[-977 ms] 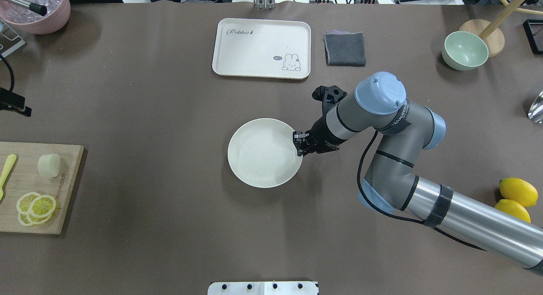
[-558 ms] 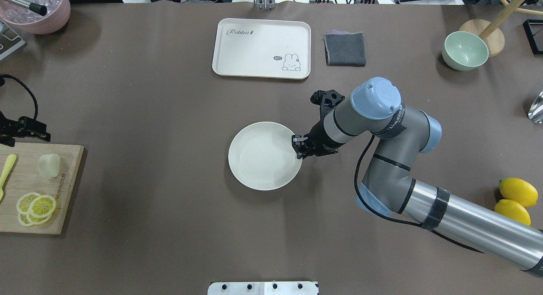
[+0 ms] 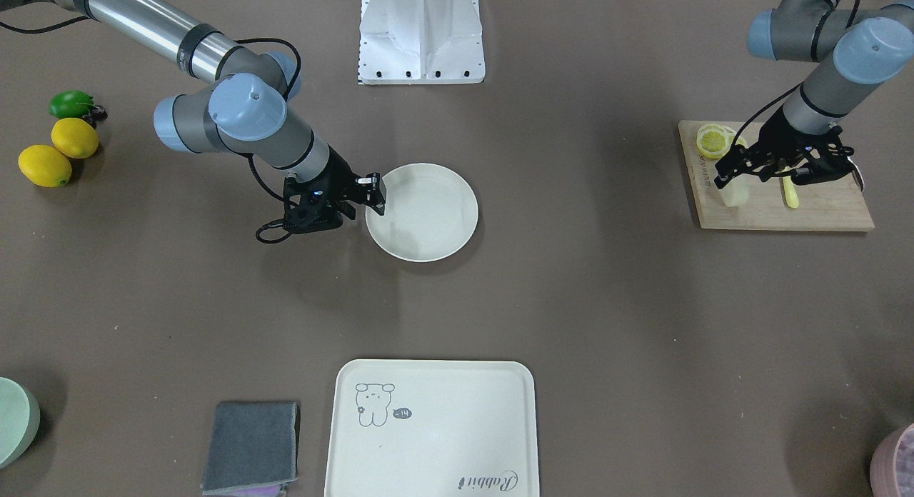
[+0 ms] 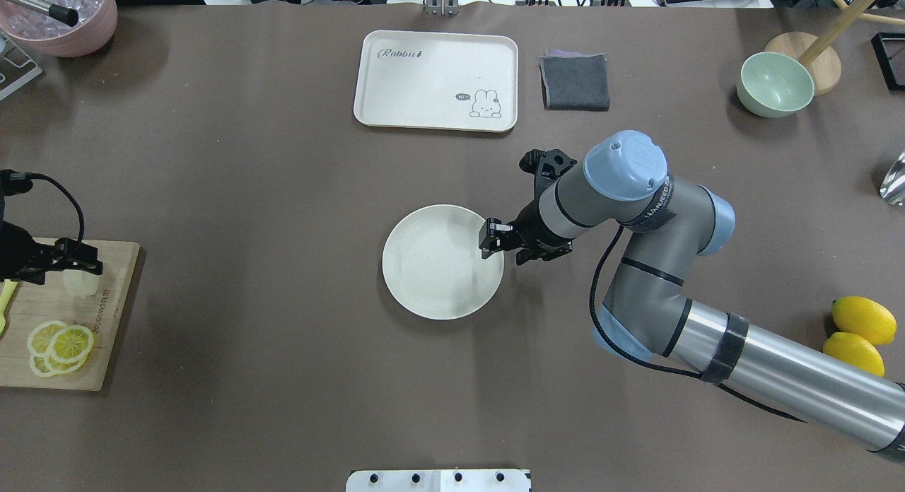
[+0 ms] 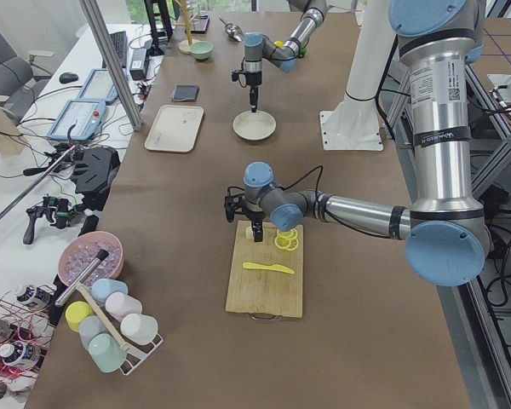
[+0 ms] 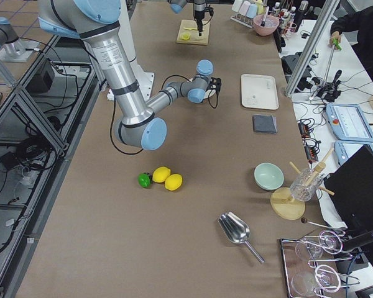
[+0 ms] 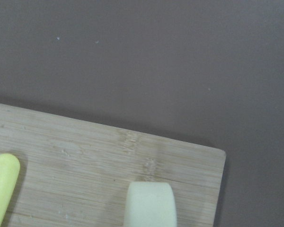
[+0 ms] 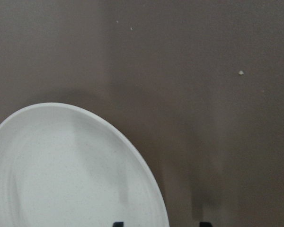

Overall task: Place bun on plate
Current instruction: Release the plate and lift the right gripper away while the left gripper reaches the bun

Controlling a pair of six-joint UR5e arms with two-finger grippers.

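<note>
The bun, a small cream lump, sits on the wooden cutting board at the table's left edge. My left gripper hangs right over the bun, open, holding nothing. The left wrist view shows the bun at the bottom edge and no fingertips. The round cream plate lies empty mid-table. My right gripper is open at the plate's right rim. In the right wrist view one fingertip is over the plate and the other is outside it.
Lemon slices and a yellow utensil share the board. A cream tray and grey cloth lie at the far side, a green bowl far right, a pink bowl far left. Whole lemons sit right.
My left gripper has come in from the left edge and now hangs over the bun. The plate has slid slightly toward the robot, and my right gripper has opened at its rim.
</note>
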